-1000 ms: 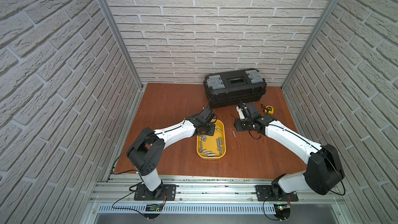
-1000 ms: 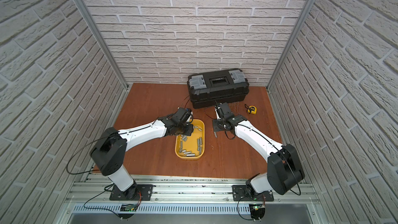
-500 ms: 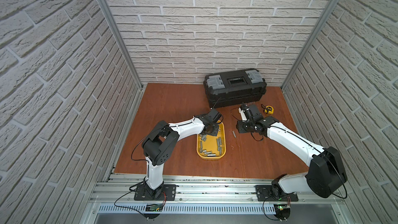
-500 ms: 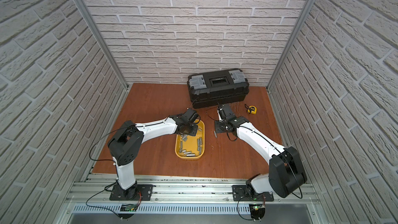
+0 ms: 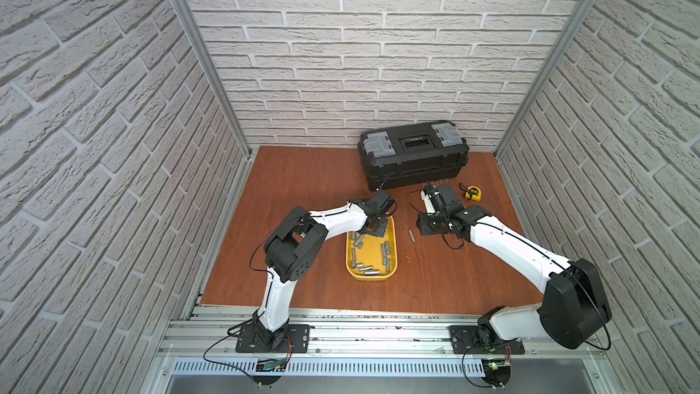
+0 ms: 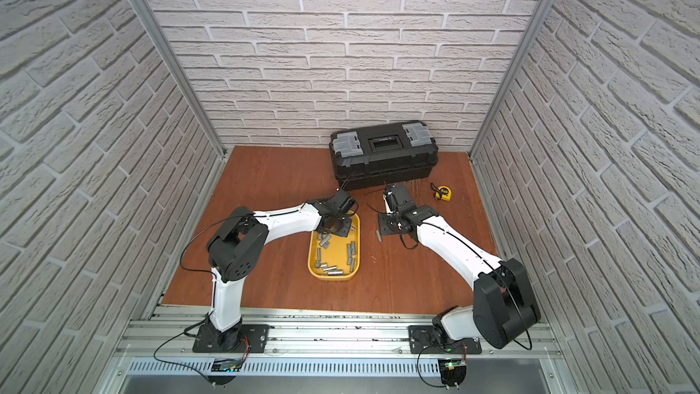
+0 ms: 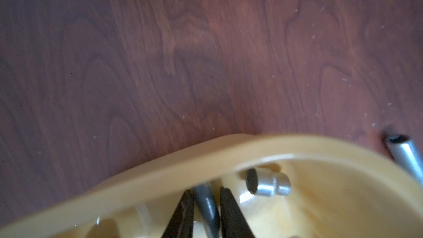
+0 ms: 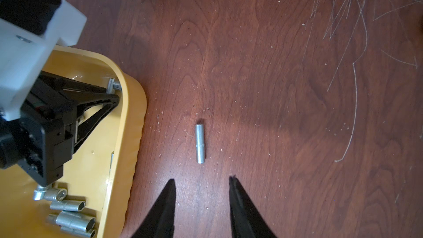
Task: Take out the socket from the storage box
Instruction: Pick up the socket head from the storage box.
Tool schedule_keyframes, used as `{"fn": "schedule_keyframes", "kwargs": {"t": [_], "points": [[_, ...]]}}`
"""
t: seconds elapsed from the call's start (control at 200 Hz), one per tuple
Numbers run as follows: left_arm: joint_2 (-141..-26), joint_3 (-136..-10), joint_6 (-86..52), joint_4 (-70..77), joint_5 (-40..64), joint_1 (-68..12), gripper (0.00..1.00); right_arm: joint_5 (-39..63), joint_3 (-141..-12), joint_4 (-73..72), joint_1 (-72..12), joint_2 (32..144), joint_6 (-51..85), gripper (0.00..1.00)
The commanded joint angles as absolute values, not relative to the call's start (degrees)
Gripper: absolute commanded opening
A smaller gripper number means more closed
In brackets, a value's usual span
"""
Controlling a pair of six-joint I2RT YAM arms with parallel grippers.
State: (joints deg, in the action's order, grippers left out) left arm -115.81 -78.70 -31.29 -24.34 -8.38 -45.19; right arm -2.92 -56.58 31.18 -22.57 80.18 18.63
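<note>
Wooden table (image 5: 303,183), brick walls (image 5: 378,51), yellow storage box (image 5: 373,253).
Left gripper (image 7: 206,190) astride a socket (image 7: 206,202) inside, grip unclear; right gripper (image 8: 202,179) open over a loose socket (image 8: 200,143).

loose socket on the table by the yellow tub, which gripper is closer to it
Right. The right gripper is open just short of the socket; the left gripper is inside the tub, pinching another socket.

A: Shallow yellow plastic tub (image 5: 369,277), rounded corners, flat on the brown wooden tabletop (image 5: 303,191)!
B: Silver steel sockets (image 5: 385,255) scattered inside, one dark grey socket (image 7: 207,202) by its end wall; a slim silver socket (image 8: 200,143) lies outside, near the rim
</note>
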Motion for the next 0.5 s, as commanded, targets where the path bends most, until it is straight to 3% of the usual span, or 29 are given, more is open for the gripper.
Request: {"fn": "schedule_keyframes", "kwargs": {"t": [0.0,0.26,0.495], "points": [[-117.2,-79.1,-30.9,-25.9,-8.8,-45.4,0.2,-3.1,-56.2,30.6,-22.1,78.6,18.3,0.4],[-114.4,-77.6,-31.5,-25.3,-9.9,-45.4,0.12,-2.9,-56.4,30.6,-21.9,78.5,17.9,0.39],[-102.7,-75.5,-30.7,-26.5,-12.1,-45.3,0.1,-2.9,-55.8,30.0,-21.7,78.4,18.0,0.39]]}}
